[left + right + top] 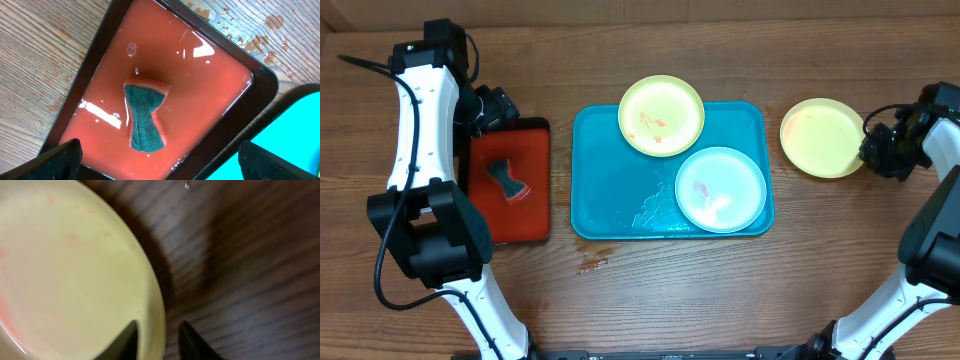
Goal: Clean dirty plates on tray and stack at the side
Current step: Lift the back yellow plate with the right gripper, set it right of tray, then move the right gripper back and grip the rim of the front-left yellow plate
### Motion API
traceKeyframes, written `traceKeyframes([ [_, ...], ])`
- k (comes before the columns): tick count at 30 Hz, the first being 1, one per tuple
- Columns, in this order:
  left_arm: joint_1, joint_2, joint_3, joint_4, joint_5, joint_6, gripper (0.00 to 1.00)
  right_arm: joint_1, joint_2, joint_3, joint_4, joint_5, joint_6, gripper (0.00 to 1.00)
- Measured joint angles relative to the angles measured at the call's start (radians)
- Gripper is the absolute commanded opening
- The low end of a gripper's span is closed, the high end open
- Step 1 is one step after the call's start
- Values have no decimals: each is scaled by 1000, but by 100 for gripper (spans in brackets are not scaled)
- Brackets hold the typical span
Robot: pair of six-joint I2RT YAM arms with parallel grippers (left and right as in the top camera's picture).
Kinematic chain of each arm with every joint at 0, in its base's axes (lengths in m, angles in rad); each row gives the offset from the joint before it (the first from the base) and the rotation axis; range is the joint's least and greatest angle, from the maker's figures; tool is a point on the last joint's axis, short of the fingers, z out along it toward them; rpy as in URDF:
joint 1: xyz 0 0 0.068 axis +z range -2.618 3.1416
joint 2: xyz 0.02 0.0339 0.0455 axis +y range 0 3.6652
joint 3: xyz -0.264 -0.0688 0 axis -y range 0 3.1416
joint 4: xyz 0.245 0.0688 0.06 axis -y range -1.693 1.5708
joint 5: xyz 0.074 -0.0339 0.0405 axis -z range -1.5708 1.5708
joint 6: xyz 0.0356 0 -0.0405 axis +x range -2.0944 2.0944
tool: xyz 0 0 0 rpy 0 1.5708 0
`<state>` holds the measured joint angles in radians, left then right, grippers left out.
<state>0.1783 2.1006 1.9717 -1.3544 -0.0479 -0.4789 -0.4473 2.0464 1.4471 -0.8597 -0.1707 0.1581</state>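
Observation:
The turquoise tray (610, 180) lies mid-table. A lime-green plate (661, 115) with orange smears overhangs its back edge. The pale mint-white plate (720, 188), with a red smear, sits at the tray's front right. A second lime-green plate (820, 137) rests on the table right of the tray. It fills the left of the right wrist view (65, 270), with faint pink traces. My right gripper (870, 150) (157, 330) is partly open around this plate's right rim, one finger on each side. My left gripper (500, 105) (160, 147) is open and empty above a sponge.
A teal-and-orange sponge (507, 180) (145, 120) lies in a wet red black-rimmed tray (535, 215) (100, 75) left of the turquoise tray. Water pools on the turquoise tray floor (650, 205). Small drops mark the wood in front of it (592, 265).

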Motion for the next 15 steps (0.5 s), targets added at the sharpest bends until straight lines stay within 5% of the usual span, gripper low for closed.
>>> traceKeyframes([
  [6,0,0,0,0,0,0,100,6,-31,135,-126,-97,-1,85],
  [15,0,0,0,0,0,0,100,247,-220,272,66,-320,-24,91],
])
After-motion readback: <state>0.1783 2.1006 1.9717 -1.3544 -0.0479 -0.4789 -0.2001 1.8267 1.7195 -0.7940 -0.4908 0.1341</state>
